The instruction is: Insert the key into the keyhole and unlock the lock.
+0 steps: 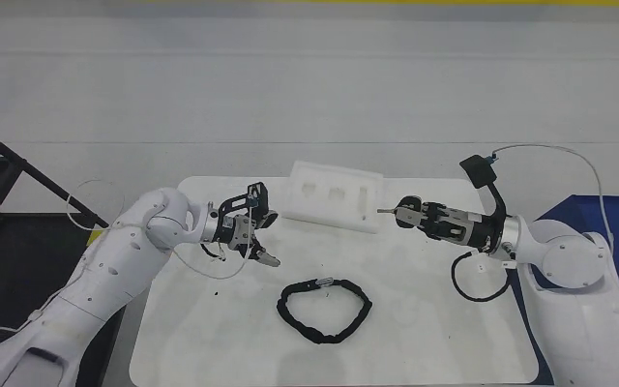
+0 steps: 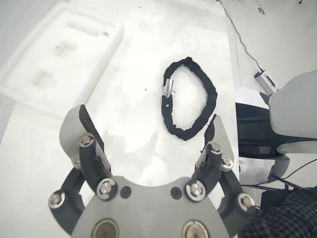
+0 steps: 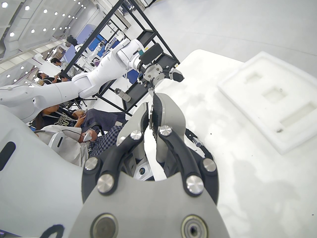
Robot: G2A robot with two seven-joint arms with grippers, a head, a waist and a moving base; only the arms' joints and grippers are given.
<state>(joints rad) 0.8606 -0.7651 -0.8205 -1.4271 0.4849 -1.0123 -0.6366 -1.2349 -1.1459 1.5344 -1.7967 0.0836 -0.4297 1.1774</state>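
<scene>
Fingers [image 3: 168, 115] of the right gripper [image 1: 401, 210] are pinched on the small key [image 1: 385, 209], held above the table [image 1: 435, 329] just right of the foam tray [image 1: 336, 196]. The left gripper [image 1: 266, 227] is spread wide, held left of the tray. The black chain lock [image 1: 324, 310] is laid at the table's middle, nearer than both.

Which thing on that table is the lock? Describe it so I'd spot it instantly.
On the white table, look in front of the white foam tray. The lock is the black fabric-covered loop lying flat, the only dark ring there, closed by a silver piece.
</scene>
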